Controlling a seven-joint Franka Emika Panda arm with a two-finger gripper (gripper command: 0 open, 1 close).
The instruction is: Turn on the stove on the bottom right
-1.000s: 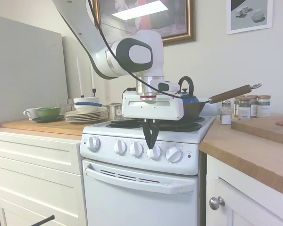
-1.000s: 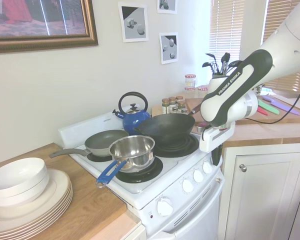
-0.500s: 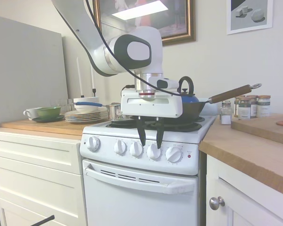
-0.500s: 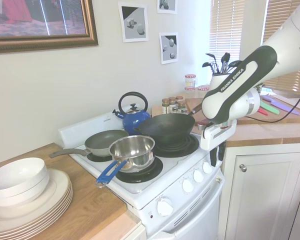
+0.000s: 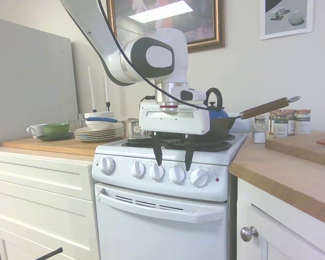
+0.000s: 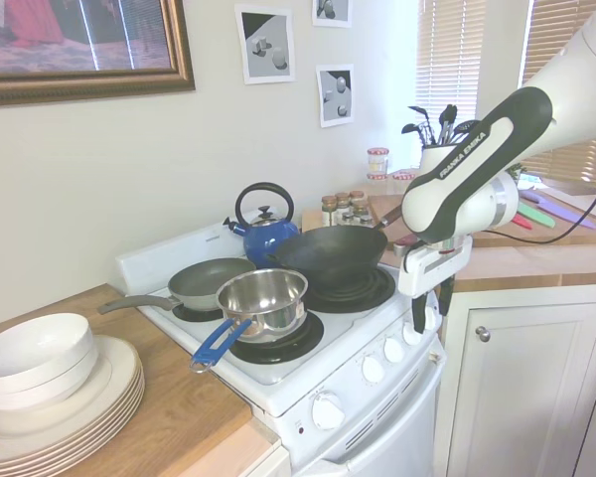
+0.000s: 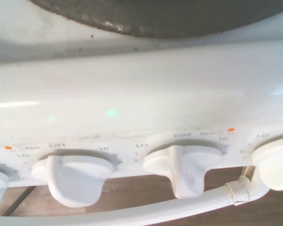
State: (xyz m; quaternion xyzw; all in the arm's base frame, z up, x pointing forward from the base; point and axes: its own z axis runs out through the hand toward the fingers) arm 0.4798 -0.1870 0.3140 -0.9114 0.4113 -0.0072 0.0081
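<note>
In the first exterior view the stove (image 5: 168, 189) fills the lower middle of the frame, its five knobs in a row across the front panel. The gripper (image 5: 173, 156) hangs just above that row with its fingers spread wide and holding nothing. One fingertip sits over the third knob (image 5: 156, 171), the other between the fourth knob (image 5: 177, 174) and the fifth knob (image 5: 199, 177). The main risk here is choosing the wrong knob: the open fingers straddle the fourth, and if that one does not serve the bottom right burner, a different burner heats under the wok (image 5: 219, 123) or the pans. A small red light (image 5: 217, 179) sits at the right end of the panel.

In the second exterior view the gripper (image 6: 429, 304) appears at right of centre, in front of the panel's edge, fingers apart and clear of the knobs. Closing from this height would pinch air or only clip a knob's rim and slip off while turning. The steel saucepan (image 6: 265, 300) with its blue handle stands on the near burner, lower centre; heat there would warm an apparently empty pot.

The wrist view shows four knobs from close by, two whole and one cut off at each side, under blurred OFF, LO and HI marks. I cannot reliably tell which burner each label indicates. Turning without pushing in, or turning too far, could stall or overshoot the setting.
</note>
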